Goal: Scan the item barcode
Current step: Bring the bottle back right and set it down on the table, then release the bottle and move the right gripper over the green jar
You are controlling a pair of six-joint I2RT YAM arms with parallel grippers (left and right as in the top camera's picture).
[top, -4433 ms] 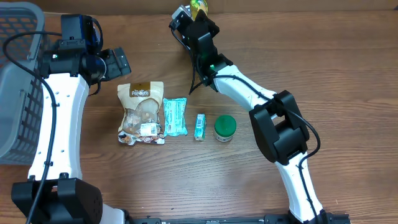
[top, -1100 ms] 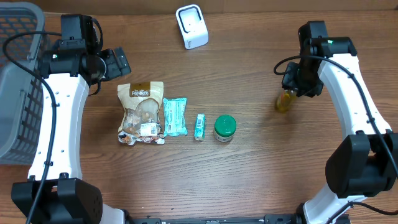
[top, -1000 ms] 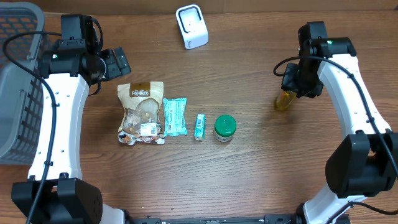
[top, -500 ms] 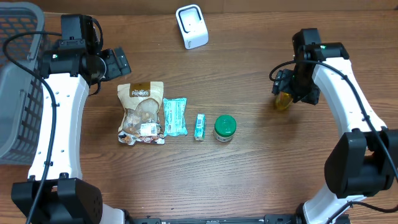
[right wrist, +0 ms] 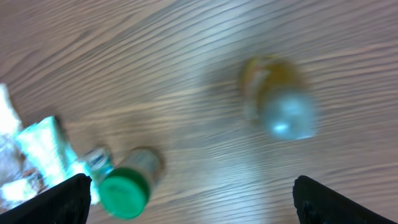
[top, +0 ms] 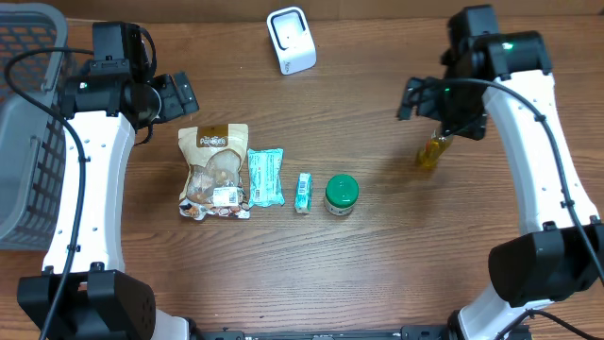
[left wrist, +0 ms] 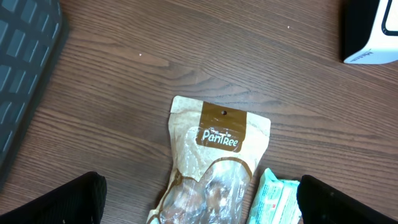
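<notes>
Wooden table (top: 377,274); left gripper (top: 175,94) and right gripper (top: 427,98) both spread wide, empty.
Near row: bag (top: 214,170), packet (top: 265,177), box (top: 303,192), jar (top: 342,195). Bottle (top: 433,152) stands right of them, below the right gripper, just released. Basket (top: 24,123) left; scanner (top: 291,40) farthest.

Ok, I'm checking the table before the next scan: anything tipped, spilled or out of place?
Nothing spilled or damaged. The yellow bottle stands upright but alone at the right, well apart from the row ending at the green-lidded jar.
</notes>
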